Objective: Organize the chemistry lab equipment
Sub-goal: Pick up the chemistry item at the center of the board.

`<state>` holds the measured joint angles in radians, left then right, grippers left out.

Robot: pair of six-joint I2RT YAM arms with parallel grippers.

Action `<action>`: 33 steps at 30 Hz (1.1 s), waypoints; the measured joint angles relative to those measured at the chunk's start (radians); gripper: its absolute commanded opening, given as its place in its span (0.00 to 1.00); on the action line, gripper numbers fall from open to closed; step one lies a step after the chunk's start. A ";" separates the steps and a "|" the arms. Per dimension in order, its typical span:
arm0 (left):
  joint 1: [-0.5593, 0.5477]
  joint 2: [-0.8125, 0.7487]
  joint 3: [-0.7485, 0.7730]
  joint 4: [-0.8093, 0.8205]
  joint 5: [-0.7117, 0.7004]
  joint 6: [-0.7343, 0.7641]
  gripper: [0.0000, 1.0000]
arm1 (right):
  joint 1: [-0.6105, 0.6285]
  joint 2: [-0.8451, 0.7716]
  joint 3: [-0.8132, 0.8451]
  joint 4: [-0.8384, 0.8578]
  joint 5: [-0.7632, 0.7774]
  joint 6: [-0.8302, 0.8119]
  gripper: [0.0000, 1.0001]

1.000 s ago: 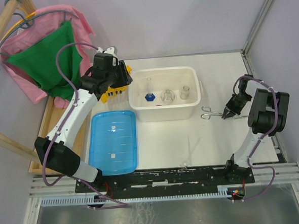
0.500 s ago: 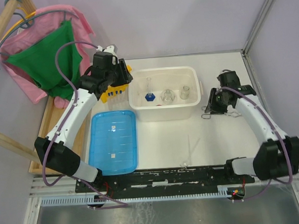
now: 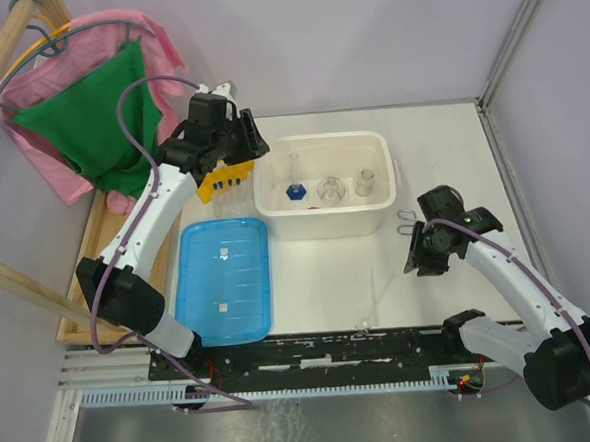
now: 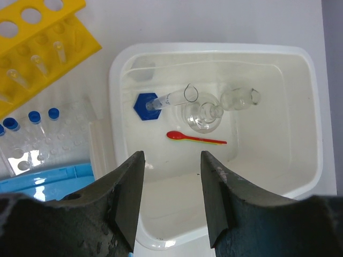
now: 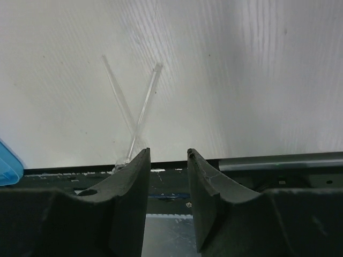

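Observation:
The yellow tube rack (image 3: 218, 182) lies left of the white tub (image 3: 384, 201) and shows in the left wrist view (image 4: 37, 48). Blue-capped tubes (image 4: 43, 115) stand in a clear holder beside it. Two clear flasks (image 3: 330, 189) (image 4: 202, 115), a blue-based glass cylinder (image 4: 161, 101) and a red spoon (image 4: 195, 139) lie in the tub. The metal tongs (image 3: 406, 217) are partly hidden by my right arm. Two thin clear rods (image 3: 377, 291) (image 5: 136, 107) lie crossed near the front edge. My left gripper (image 3: 235, 139) (image 4: 172, 160) is open above the tub's left end. My right gripper (image 3: 417, 256) (image 5: 168, 155) is open and empty.
The flat blue ribbed lid (image 3: 224, 280) lies at the front left. Pink and green cloths (image 3: 98, 113) hang on a wooden frame at the far left. A black rail (image 3: 323, 350) runs along the table's near edge.
My right arm has swung from the tongs at the right toward the table's front, and its gripper now points at the near edge. My left gripper has shifted slightly back.

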<state>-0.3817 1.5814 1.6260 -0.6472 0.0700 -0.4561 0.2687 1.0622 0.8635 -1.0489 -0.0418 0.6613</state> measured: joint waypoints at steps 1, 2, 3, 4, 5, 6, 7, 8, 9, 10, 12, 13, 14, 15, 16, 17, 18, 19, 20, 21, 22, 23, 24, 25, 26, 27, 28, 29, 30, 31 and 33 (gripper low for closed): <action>0.000 0.000 0.000 -0.004 0.008 -0.001 0.52 | 0.027 -0.012 -0.029 0.005 0.001 0.029 0.43; 0.000 0.000 0.000 -0.005 0.012 -0.004 0.52 | 0.050 -0.023 -0.054 0.008 0.002 0.053 0.43; 0.000 0.000 0.000 -0.005 0.015 -0.007 0.52 | 0.075 -0.037 -0.084 0.016 0.002 0.080 0.43; 0.000 0.000 -0.001 -0.005 0.018 -0.012 0.51 | 0.104 -0.051 -0.119 0.030 0.003 0.111 0.43; 0.000 0.000 -0.003 -0.005 0.019 -0.017 0.51 | 0.123 -0.056 -0.142 0.040 0.005 0.132 0.43; 0.000 0.000 -0.006 -0.005 0.019 -0.023 0.51 | 0.145 -0.059 -0.168 0.056 0.009 0.159 0.43; 0.000 0.000 -0.011 -0.005 0.019 -0.028 0.51 | 0.161 -0.054 -0.186 0.071 0.013 0.179 0.43; 0.000 0.000 -0.014 -0.006 0.019 -0.034 0.51 | 0.172 -0.045 -0.196 0.085 0.018 0.197 0.43; 0.000 0.000 -0.016 -0.010 0.018 -0.039 0.51 | 0.184 -0.030 -0.202 0.106 0.025 0.218 0.43; -0.001 0.000 -0.018 -0.011 0.016 -0.044 0.51 | 0.192 -0.013 -0.204 0.128 0.031 0.236 0.43; -0.003 0.000 -0.018 -0.011 0.010 -0.048 0.50 | 0.209 0.014 -0.204 0.178 0.045 0.277 0.43; -0.004 0.000 -0.018 -0.011 0.008 -0.049 0.50 | 0.219 0.025 -0.204 0.202 0.050 0.301 0.43; -0.006 0.000 -0.018 -0.011 0.006 -0.049 0.50 | 0.232 0.033 -0.204 0.225 0.059 0.326 0.43; -0.007 0.000 -0.018 -0.013 0.002 -0.049 0.50 | 0.246 0.039 -0.204 0.241 0.068 0.351 0.43; -0.009 0.000 -0.018 -0.013 -0.001 -0.050 0.50 | 0.260 0.041 -0.204 0.254 0.075 0.373 0.43; -0.010 0.000 -0.018 -0.014 -0.008 -0.049 0.50 | 0.282 0.043 -0.205 0.270 0.087 0.402 0.43; -0.012 0.000 -0.018 -0.016 -0.010 -0.049 0.50 | 0.301 0.046 -0.206 0.283 0.095 0.426 0.43; -0.013 0.000 -0.019 -0.017 -0.013 -0.049 0.50 | 0.318 0.050 -0.206 0.291 0.101 0.447 0.43; -0.014 -0.001 -0.024 -0.017 -0.017 -0.049 0.50 | 0.338 0.059 -0.206 0.298 0.109 0.472 0.43; -0.014 -0.002 -0.029 -0.017 -0.018 -0.049 0.50 | 0.355 0.070 -0.206 0.304 0.116 0.493 0.43; -0.015 -0.003 -0.035 -0.018 -0.021 -0.049 0.50 | 0.374 0.084 -0.206 0.307 0.124 0.513 0.43; -0.017 -0.006 -0.043 -0.018 -0.025 -0.049 0.50 | 0.388 0.099 -0.206 0.308 0.132 0.527 0.43; -0.018 -0.008 -0.049 -0.021 -0.029 -0.049 0.50 | 0.406 0.116 -0.204 0.306 0.141 0.544 0.43; -0.019 -0.010 -0.053 -0.025 -0.035 -0.049 0.50 | 0.419 0.128 -0.203 0.304 0.150 0.558 0.43; -0.019 -0.011 -0.056 -0.027 -0.037 -0.049 0.50 | 0.431 0.136 -0.202 0.299 0.158 0.572 0.43; -0.019 -0.013 -0.058 -0.030 -0.039 -0.049 0.50 | 0.440 0.137 -0.202 0.295 0.166 0.586 0.44; -0.020 -0.016 -0.060 -0.031 -0.039 -0.049 0.50 | 0.446 0.135 -0.202 0.290 0.174 0.598 0.44; -0.020 -0.019 -0.063 -0.032 -0.040 -0.049 0.50 | 0.451 0.130 -0.202 0.282 0.184 0.612 0.44; -0.020 -0.021 -0.063 -0.033 -0.042 -0.049 0.50 | 0.452 0.125 -0.202 0.275 0.192 0.624 0.44; -0.020 -0.024 -0.063 -0.033 -0.042 -0.049 0.50 | 0.453 0.118 -0.202 0.270 0.201 0.636 0.44; -0.020 -0.033 -0.069 -0.032 -0.042 -0.049 0.50 | 0.454 0.107 -0.203 0.265 0.212 0.655 0.44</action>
<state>-0.4015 1.5486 1.5570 -0.6792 0.0277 -0.5053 0.7231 1.1690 0.6601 -0.7841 0.1707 1.3163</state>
